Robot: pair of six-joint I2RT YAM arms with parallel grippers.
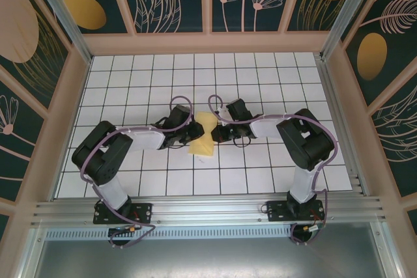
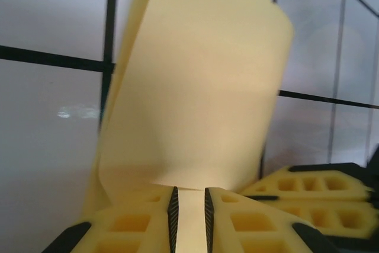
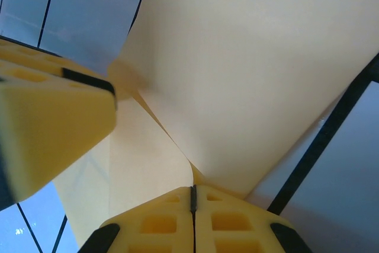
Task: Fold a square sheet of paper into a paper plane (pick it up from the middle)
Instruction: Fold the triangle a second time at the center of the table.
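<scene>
**One sheet, two grippers, both at it**

Just one thin yellow square sheet of paper (image 1: 203,138), lying folded on the white gridded table (image 1: 260,83). Its long axis runs near-to-far, dead between the arms, neither closer. The right gripper (image 3: 192,197) is pinched tight on it. The left gripper (image 2: 190,205) shows a slim gap with paper in it, can't tell if it's biting.

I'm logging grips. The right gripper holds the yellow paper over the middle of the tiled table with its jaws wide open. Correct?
Not the jaws: the right gripper is shut on the yellow paper, as the right wrist view shows. It does hold it over the middle of the tiled table.
</scene>
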